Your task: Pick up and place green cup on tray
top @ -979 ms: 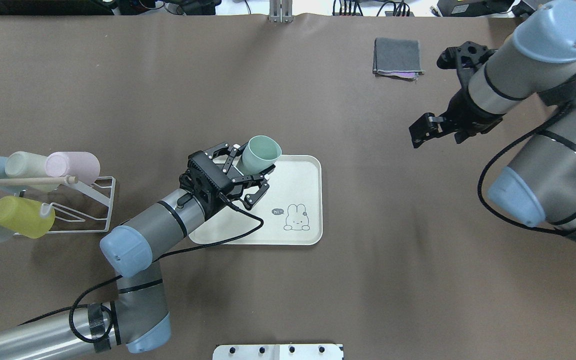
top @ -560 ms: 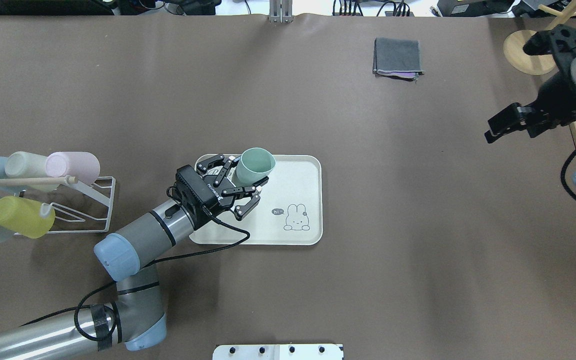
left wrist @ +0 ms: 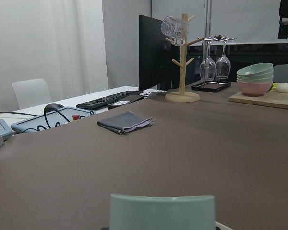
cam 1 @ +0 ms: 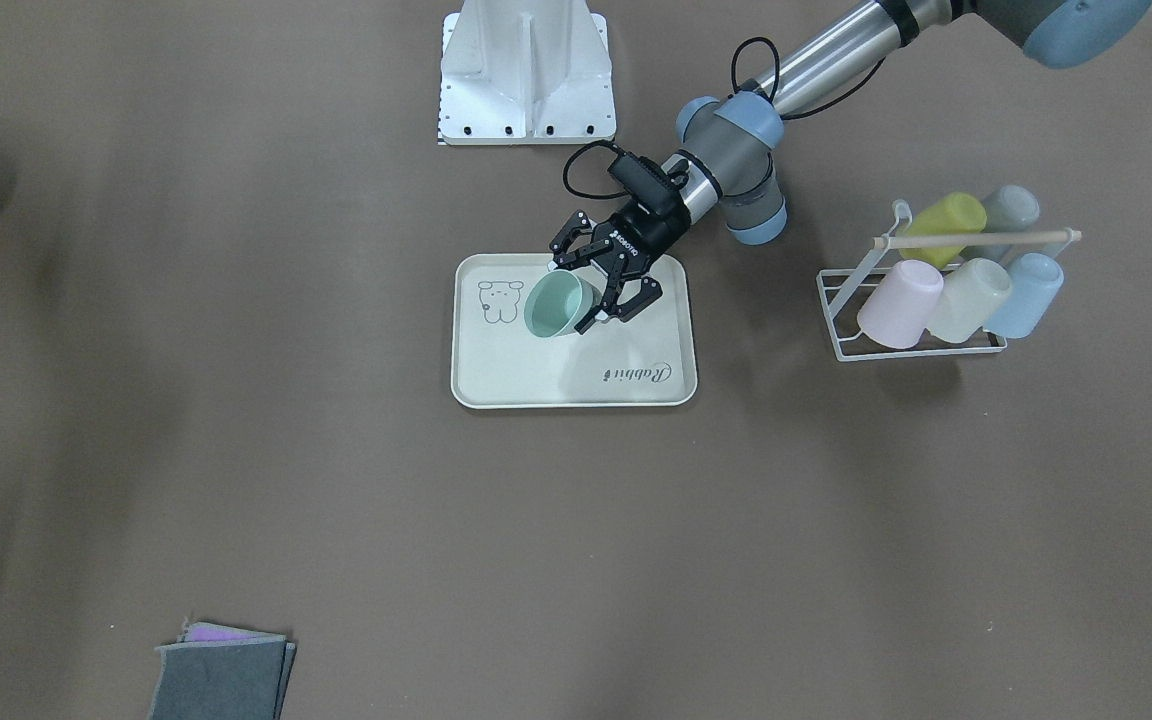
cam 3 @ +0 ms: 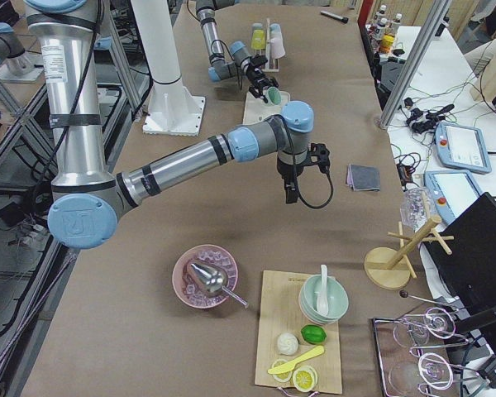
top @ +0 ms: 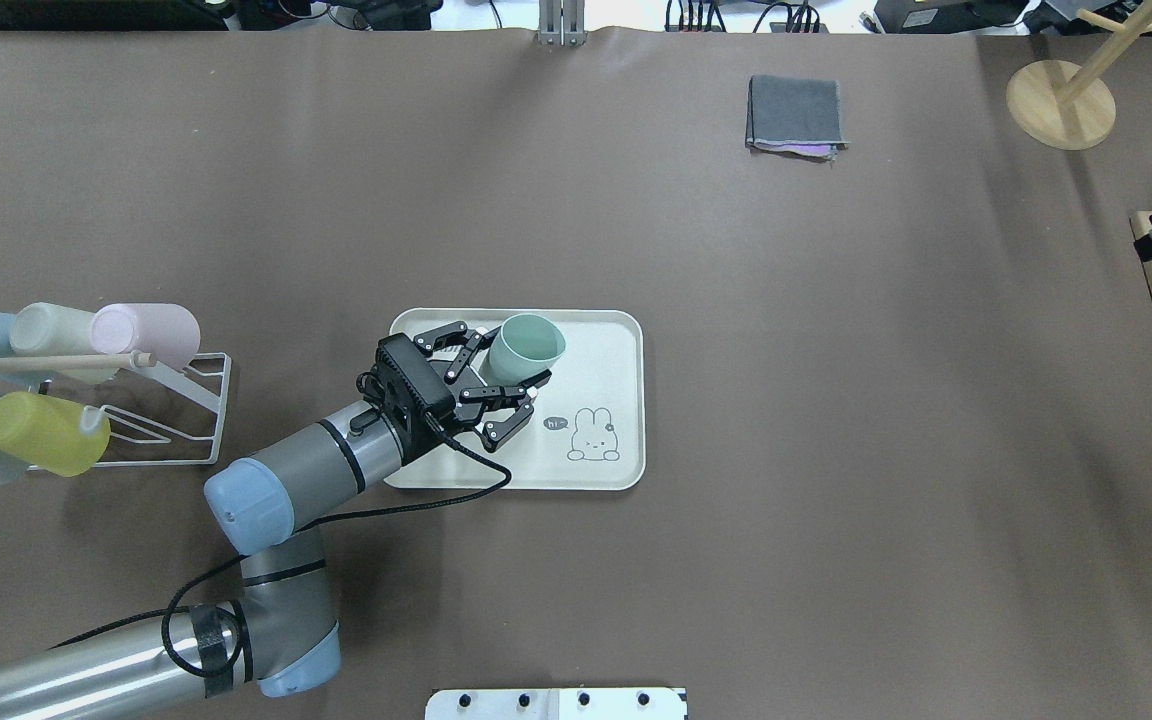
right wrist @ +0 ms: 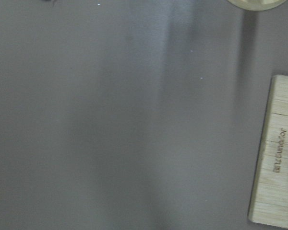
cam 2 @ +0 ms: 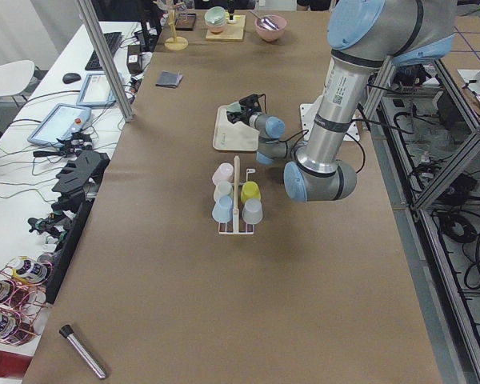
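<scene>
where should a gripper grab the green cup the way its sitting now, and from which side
Grip the green cup across its side wall, near the base, coming from the robot's side. It is tilted over the tray with its open mouth facing up and away from the robot, so the smooth tapered wall offers two opposite faces. The left gripper holds it that way.

Robotics lab, aluminium frame post point(cam 2: 106, 60), teach pendant point(cam 2: 60, 126), keyboard point(cam 2: 101, 50), loose cables point(cam 2: 20, 164) on white side bench point(cam 2: 24, 90)

Even, diffuse room light, soft faint shadows on the brown table point(top: 736, 500); right wrist view blurred, streaky, others sharp
</scene>
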Robot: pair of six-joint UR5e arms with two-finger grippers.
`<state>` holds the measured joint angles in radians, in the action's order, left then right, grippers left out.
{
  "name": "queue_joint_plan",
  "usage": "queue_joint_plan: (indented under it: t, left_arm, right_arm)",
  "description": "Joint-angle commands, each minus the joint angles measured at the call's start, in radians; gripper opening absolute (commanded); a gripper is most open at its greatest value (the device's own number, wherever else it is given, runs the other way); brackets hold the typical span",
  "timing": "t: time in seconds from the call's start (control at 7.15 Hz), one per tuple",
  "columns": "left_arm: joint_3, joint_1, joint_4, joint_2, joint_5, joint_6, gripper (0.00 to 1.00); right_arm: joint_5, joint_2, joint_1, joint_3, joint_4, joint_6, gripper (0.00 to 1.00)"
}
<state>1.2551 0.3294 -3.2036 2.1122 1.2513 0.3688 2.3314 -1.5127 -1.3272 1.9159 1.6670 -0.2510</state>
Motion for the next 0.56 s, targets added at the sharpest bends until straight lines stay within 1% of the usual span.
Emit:
queue_joint_plan:
  t: [0.0, 0.28, 0.42]
  left_arm:
    - [0.000, 0.003, 0.048, 0.002, 0.039, 0.016, 0.00]
    - [0.000, 0.003, 0.051, 0.008, 0.056, 0.033, 0.00]
    - [0.000, 0.003, 0.050, 0.014, 0.057, 0.032, 0.02]
  right_arm:
    - [-0.009, -0.001, -0.102, -0.128, -0.010, 0.145, 1.00]
    - [-0.021, -0.001, -0.135, -0.204, -0.038, 0.165, 1.00]
    - [-0.026, -0.001, -0.148, -0.234, -0.053, 0.164, 0.99]
